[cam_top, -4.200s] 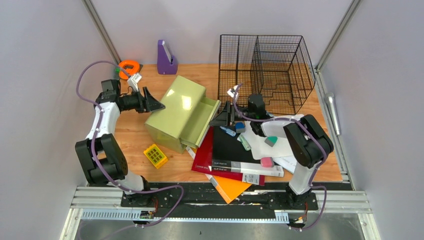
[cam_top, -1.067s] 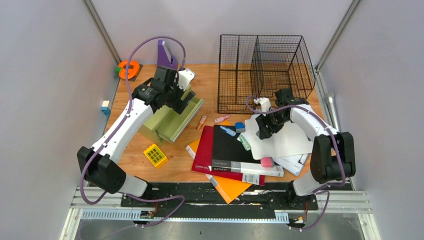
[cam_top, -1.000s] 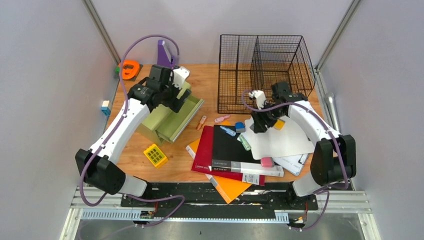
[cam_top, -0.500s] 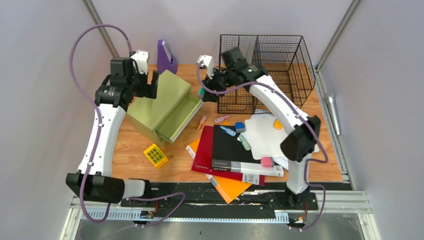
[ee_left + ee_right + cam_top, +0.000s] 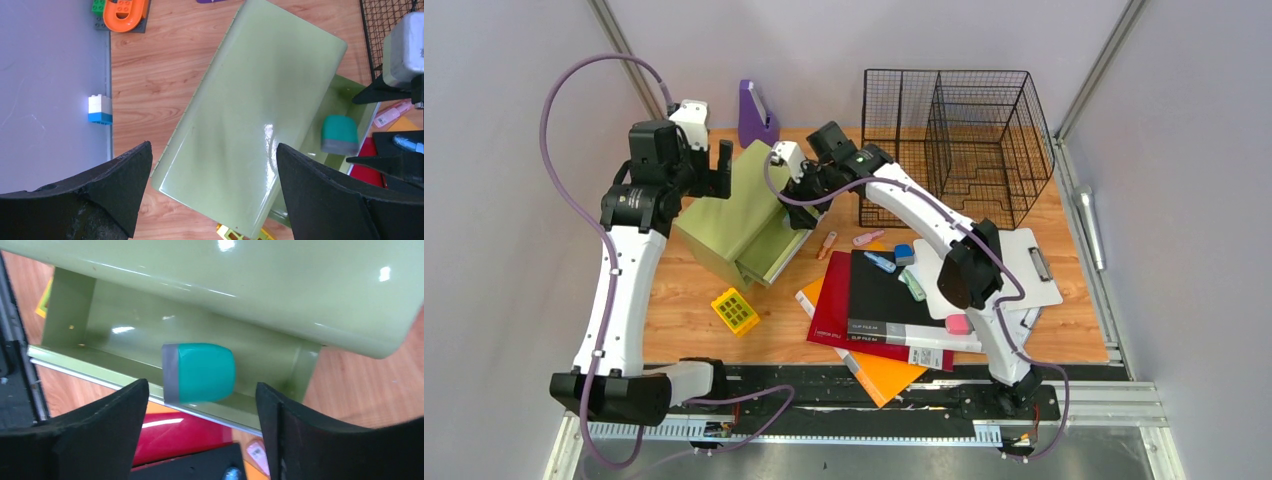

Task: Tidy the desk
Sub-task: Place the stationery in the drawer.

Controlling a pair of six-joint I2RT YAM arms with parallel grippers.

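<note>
The teal eraser (image 5: 200, 372) that lay on the papers at the right a few seconds ago is now dropping into the open drawer (image 5: 125, 330) of the green drawer box (image 5: 734, 205). The right gripper (image 5: 201, 390) has carried it across in the last second or so. Its jaws now stand wide apart on either side of the eraser and touch nothing, so I'd call that piece nearly put away.

The right arm reaches far over to the left, bent at the elbow, with its wrist tipped down over the drawer mouth. The left gripper (image 5: 212, 150) has come off the box and hangs above its lid, jaws also spread and empty, the arm raised tall along the left wall.

The desk (image 5: 684, 270) lies beneath all of it, far from tidy. A pink eraser (image 5: 958, 323), a blue one (image 5: 905, 253) and small clips sit on the binders (image 5: 829, 300) near the middle. The yellow block (image 5: 734, 311) lies on bare wood just in front of the box. More trips look likely, then closing the drawer.
</note>
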